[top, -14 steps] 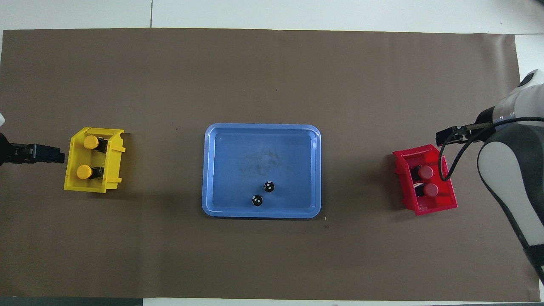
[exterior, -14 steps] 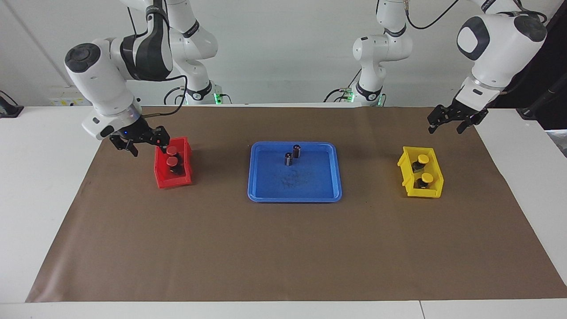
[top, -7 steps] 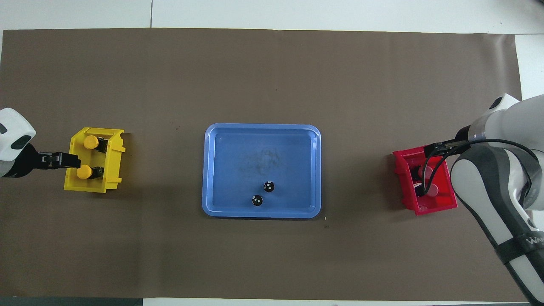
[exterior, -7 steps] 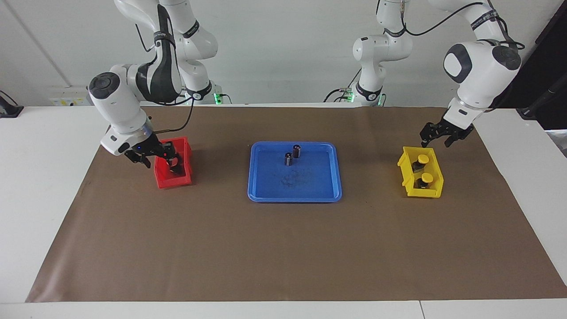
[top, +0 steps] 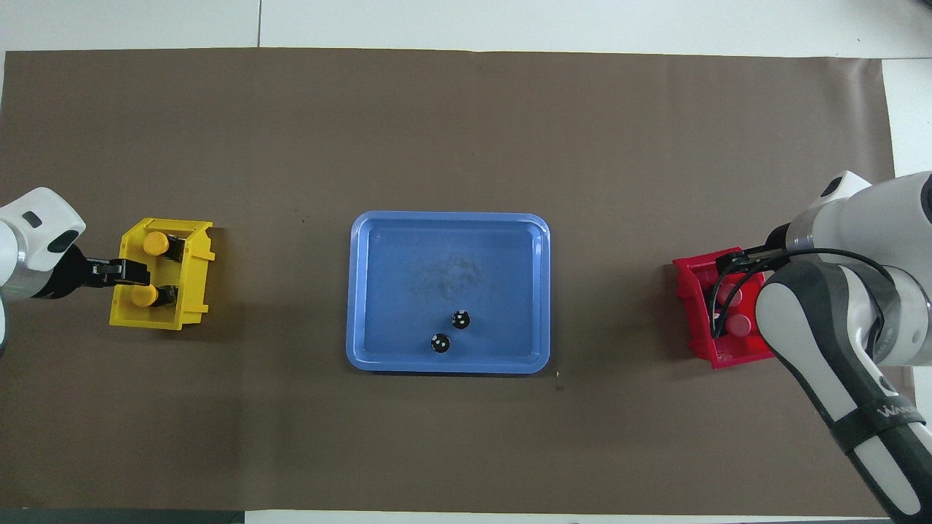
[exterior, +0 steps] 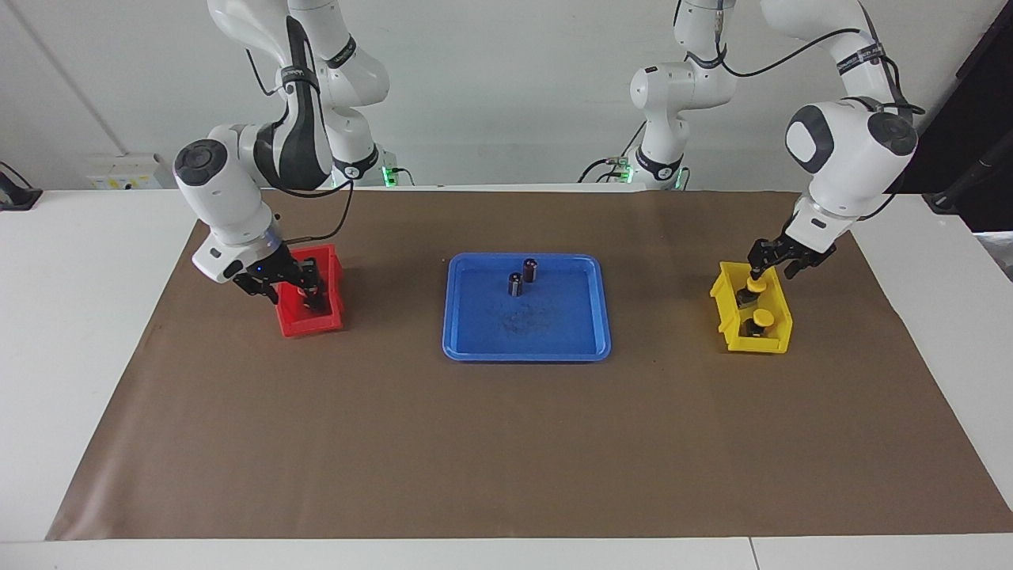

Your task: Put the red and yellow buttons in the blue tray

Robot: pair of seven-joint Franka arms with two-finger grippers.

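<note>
Both grippers are coming down above their bins: your right gripper, frame left, above the red bin; your left gripper above a yellow button. Jaw state unclear. The blue tray at centre holds no buttons.

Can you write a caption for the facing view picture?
Both grippers come down over bins of buttons beside blue tray.

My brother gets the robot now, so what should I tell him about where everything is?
Left gripper: above the yellow bin, over the yellow button nearer the robots; grip unclear.
Right gripper: above the red bin and its red buttons; grip unclear.
Blue tray: holds only two dark cylinders.
Done: no button in the tray yet.
Left: all four buttons.
</note>
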